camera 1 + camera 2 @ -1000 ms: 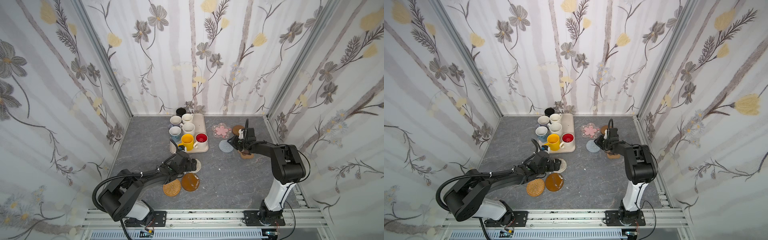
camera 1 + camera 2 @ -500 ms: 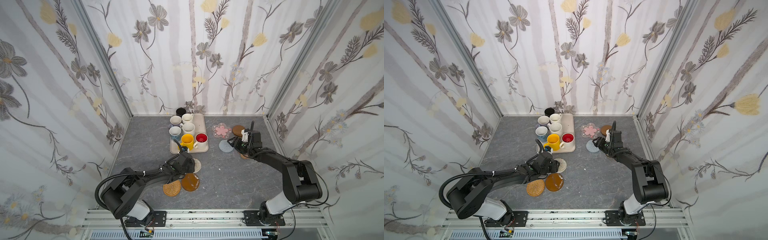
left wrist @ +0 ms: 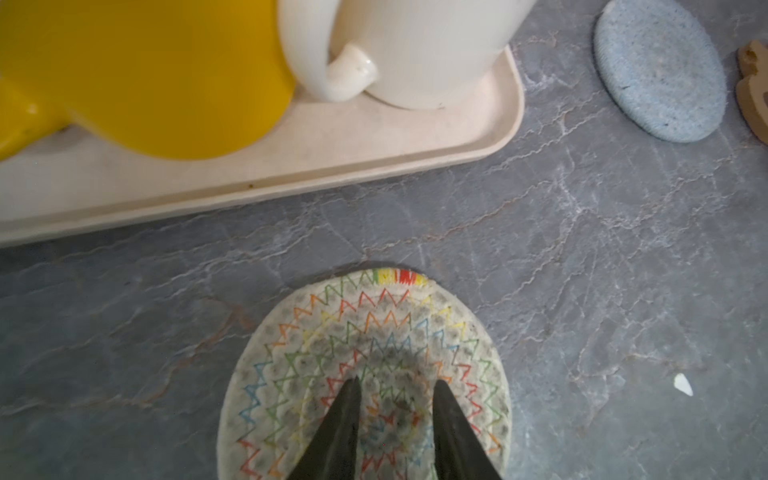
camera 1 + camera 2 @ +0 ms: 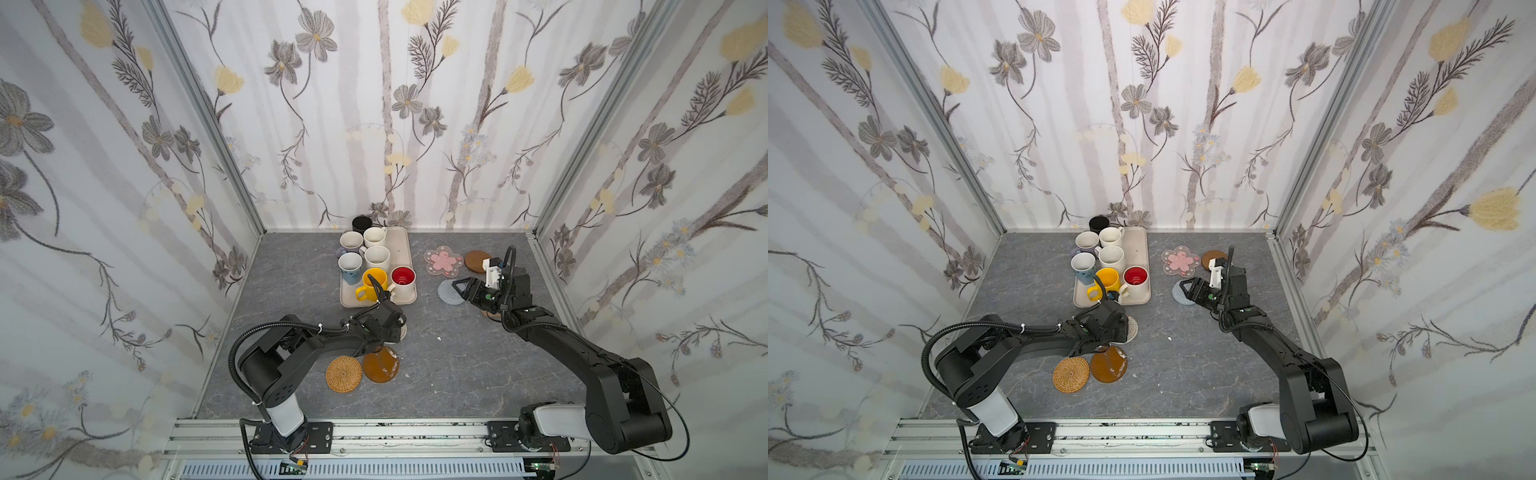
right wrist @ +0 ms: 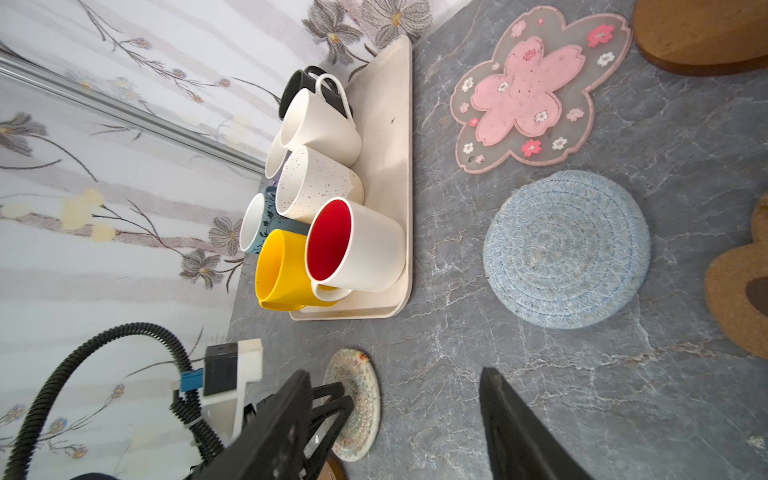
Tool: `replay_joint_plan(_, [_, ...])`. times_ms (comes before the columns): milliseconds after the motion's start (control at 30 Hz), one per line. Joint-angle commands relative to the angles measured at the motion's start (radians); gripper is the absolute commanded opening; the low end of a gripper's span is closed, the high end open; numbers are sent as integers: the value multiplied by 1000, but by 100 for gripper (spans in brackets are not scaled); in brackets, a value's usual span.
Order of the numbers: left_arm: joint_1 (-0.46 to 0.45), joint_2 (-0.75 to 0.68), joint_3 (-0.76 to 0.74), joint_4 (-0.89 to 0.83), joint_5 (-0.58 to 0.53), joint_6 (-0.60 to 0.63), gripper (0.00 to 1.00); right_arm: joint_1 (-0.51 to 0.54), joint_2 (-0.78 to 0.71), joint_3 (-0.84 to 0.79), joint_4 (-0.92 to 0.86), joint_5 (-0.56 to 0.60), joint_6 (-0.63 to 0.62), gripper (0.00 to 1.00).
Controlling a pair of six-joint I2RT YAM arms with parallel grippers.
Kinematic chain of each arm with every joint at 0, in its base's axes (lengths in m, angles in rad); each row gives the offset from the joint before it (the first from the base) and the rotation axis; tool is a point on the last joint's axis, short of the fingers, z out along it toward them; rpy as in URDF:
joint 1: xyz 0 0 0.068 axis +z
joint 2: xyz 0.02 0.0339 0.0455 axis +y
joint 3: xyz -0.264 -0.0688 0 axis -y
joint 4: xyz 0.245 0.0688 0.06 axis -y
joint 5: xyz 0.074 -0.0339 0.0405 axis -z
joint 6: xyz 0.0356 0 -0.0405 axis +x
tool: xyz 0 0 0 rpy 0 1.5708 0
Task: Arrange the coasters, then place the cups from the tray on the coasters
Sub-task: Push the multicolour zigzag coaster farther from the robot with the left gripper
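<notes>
My left gripper [image 3: 397, 382] presses on the beige woven coaster [image 3: 374, 332], sliding it right, near the tray's front edge, its jaws a narrow gap apart with nothing between them. My right gripper [image 4: 457, 289] stands open above the grey-blue coaster [image 4: 446, 296], holding nothing. The tray [image 4: 402, 249] carries the yellow [image 4: 374, 279], red-inside [image 4: 402, 277], pale blue [image 4: 350, 266], speckled [image 4: 377, 257], cream [image 4: 375, 237], lavender [image 4: 351, 241] and black [image 4: 361, 223] cups. The pink-flower coaster [image 4: 444, 262] and a brown disc [image 4: 475, 261] lie at the back right. The paw coaster [image 5: 735, 299] is half hidden under the right arm.
A tan rattan coaster [image 4: 343, 374] and a second brown disc [image 4: 380, 366] lie side by side in front of the left gripper. Small white scraps [image 4: 439, 338] dot the grey floor. Patterned walls close in three sides.
The left jaws have narrowed on the beige coaster. The right gripper has stayed about where it was, above the grey-blue coaster.
</notes>
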Motion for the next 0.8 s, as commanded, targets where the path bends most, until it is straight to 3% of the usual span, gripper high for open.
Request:
replay_joint_plan(0, [-32, 43, 32, -29, 22, -21, 31, -1, -35, -8, -16, -11, -17, 67])
replay_joint_plan(333, [-122, 157, 171, -30, 54, -54, 29, -74, -123, -56, -29, -61, -5, 69])
replay_joint_plan(767, [-186, 394, 477, -31, 115, -57, 27, -136, -194, -112, -75, -98, -3, 72])
